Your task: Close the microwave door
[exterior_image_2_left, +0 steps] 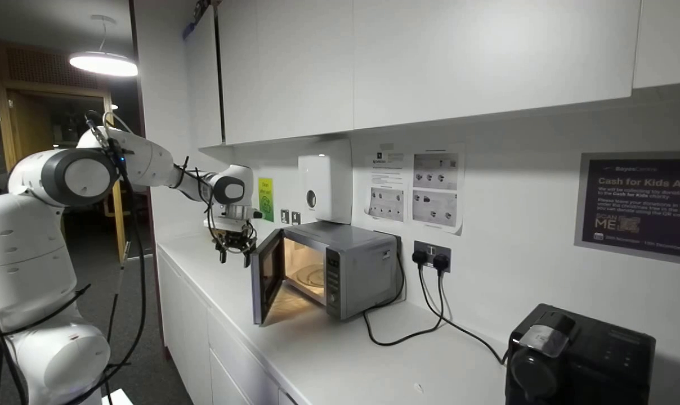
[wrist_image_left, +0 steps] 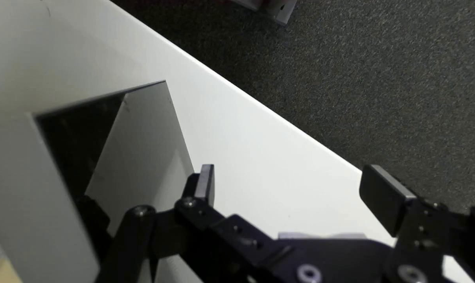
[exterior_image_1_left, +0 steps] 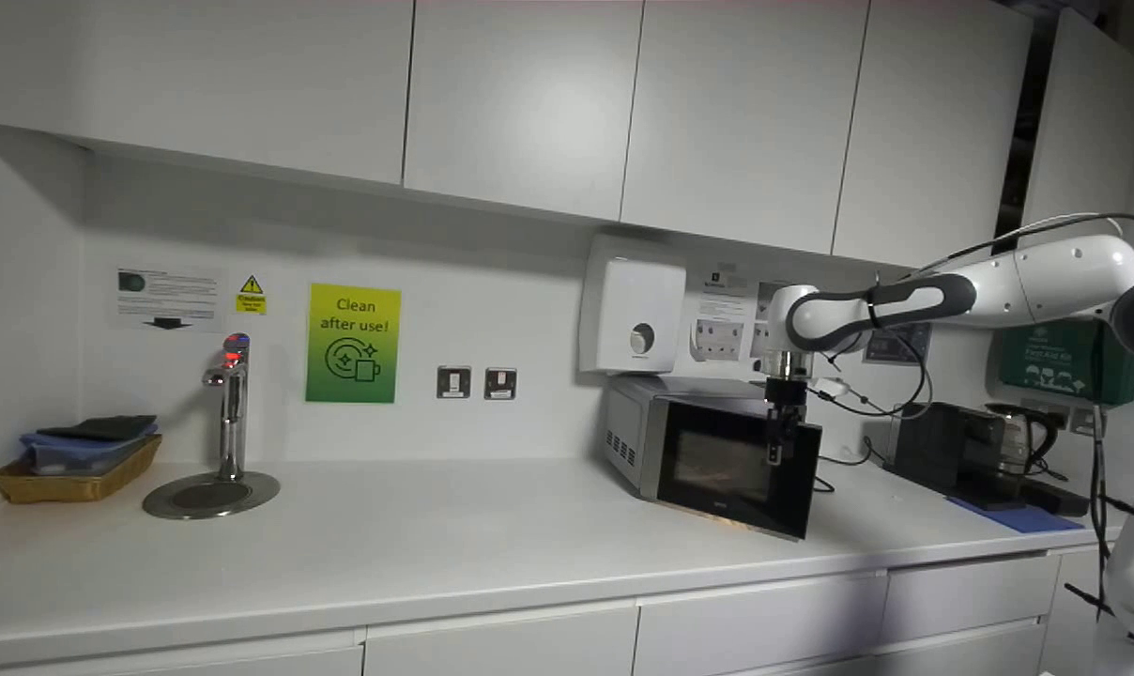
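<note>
The microwave [exterior_image_1_left: 631,427] is a silver-grey box on the counter, also seen in an exterior view [exterior_image_2_left: 368,275] with its lit inside and glass plate showing. The microwave door [exterior_image_2_left: 268,275] stands wide open, swung out toward the counter's front edge. Its glossy black outer face [exterior_image_1_left: 717,469] shows in an exterior view and, at the left, in the wrist view [wrist_image_left: 80,141]. My gripper [exterior_image_2_left: 236,260] is open and empty, pointing down on the outer side of the door near its upper free edge [exterior_image_1_left: 778,451]. In the wrist view, one finger of the gripper [wrist_image_left: 288,173] is close to the door; contact cannot be told.
A white dispenser [exterior_image_1_left: 633,314] hangs above the microwave. A black coffee machine [exterior_image_2_left: 582,354] and power cords [exterior_image_2_left: 402,337] are beyond it. A tap [exterior_image_1_left: 234,413] and basket [exterior_image_1_left: 84,469] are at the far end. The counter edge [wrist_image_left: 261,108] drops to dark carpet.
</note>
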You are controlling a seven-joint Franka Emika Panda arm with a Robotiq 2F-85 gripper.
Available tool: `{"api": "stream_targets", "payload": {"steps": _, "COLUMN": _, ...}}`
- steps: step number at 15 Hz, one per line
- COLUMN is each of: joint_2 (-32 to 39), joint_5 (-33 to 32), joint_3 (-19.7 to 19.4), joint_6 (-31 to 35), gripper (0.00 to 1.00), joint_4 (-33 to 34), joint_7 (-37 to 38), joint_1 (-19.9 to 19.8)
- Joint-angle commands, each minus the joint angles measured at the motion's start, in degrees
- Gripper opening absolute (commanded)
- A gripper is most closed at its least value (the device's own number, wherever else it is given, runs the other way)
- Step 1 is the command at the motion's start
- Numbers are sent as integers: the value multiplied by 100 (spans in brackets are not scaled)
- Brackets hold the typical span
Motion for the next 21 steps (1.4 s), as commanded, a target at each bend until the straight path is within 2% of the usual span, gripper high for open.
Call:
{"api": "stream_targets", "payload": {"steps": 1, "joint_2": 22, "joint_5": -178, "joint_3": -43, "joint_6": 276, "gripper": 100, "joint_4": -81, "joint_7": 226, "joint_1": -104}}
{"api": "stream_targets", "payload": {"steps": 21, "joint_2": 183, "joint_5": -890, "joint_3": -412, "joint_6": 674, "gripper": 100, "joint_4": 81, "joint_7": 1281, "joint_1": -564}}
